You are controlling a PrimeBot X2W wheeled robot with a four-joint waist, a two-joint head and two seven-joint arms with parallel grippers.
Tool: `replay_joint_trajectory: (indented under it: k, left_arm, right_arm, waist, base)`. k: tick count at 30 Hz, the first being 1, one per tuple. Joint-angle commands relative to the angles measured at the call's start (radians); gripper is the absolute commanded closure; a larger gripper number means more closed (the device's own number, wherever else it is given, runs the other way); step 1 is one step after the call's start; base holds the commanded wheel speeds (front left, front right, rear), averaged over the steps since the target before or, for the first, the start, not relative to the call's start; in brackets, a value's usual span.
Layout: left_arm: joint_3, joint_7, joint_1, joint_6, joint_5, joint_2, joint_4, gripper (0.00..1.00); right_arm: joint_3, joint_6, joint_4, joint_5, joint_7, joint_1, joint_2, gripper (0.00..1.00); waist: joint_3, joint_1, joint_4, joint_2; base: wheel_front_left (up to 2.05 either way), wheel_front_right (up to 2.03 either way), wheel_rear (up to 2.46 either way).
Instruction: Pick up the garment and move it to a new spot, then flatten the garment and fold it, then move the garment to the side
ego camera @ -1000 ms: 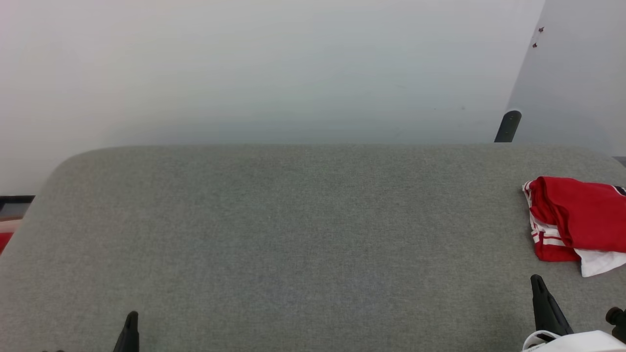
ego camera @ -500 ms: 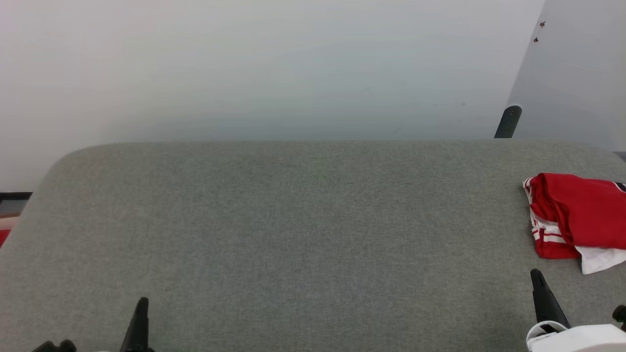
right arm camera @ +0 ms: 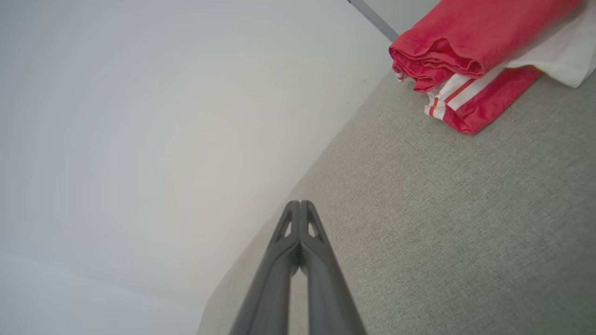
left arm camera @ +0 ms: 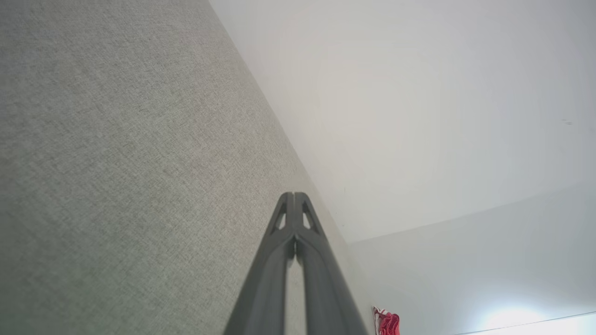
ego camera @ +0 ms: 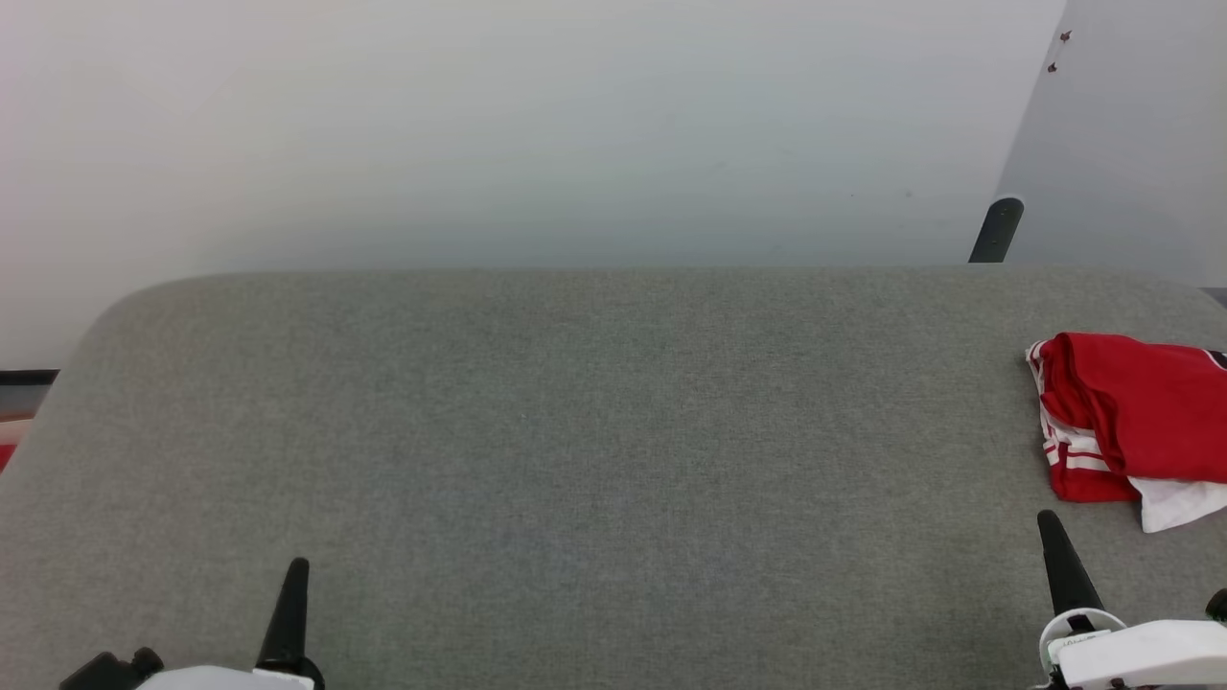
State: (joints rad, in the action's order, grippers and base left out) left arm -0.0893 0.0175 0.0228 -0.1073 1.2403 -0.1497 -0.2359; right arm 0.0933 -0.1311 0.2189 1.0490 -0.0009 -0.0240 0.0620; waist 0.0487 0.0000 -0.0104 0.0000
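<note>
Our left gripper [left arm camera: 294,197] and right gripper [right arm camera: 300,204] hang at the worktop's [ego camera: 575,431] near edge, both jaws pressed together. The folded garment [ego camera: 1131,412] lies at its right edge. We judge step 3 done, with only a retreat remaining.

One desk [ego camera: 575,431], four things counted
There was one garment [ego camera: 1131,412], two end effectors, the left end effector [ego camera: 297,573] and the right end effector [ego camera: 1050,525], and one dark post [ego camera: 995,230].

left gripper [ego camera: 296,567]: farther onto worktop [ego camera: 613,431], slightly toward garment [ego camera: 1131,412] | right gripper [ego camera: 1047,522]: edged nearer garment
</note>
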Motion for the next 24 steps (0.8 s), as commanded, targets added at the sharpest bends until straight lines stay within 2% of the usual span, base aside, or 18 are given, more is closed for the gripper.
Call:
replay_joint_trajectory:
  k: [1, 24]
  left_arm:
    - [-0.006, -0.008, -0.022, -0.010, 0.019, -0.001, 0.006, 1.00]
    - [-0.016, -0.063, -0.074, -0.018, 0.179, 0.045, -0.001, 1.00]
  right_arm:
    - [0.005, 0.000, -0.006, 0.028, 0.005, -0.023, 0.000, 1.00]
    - [0.013, 0.000, 0.008, 0.267, 0.056, -0.054, -0.006, 1.00]
  waist:
    - [-0.001, 0.0000, 0.000, 0.0000]
    - [-0.021, 0.0000, 0.004, 0.0000]
  base:
    - [0.00, 0.00, 0.00]
    - [0.00, 0.00, 0.00]
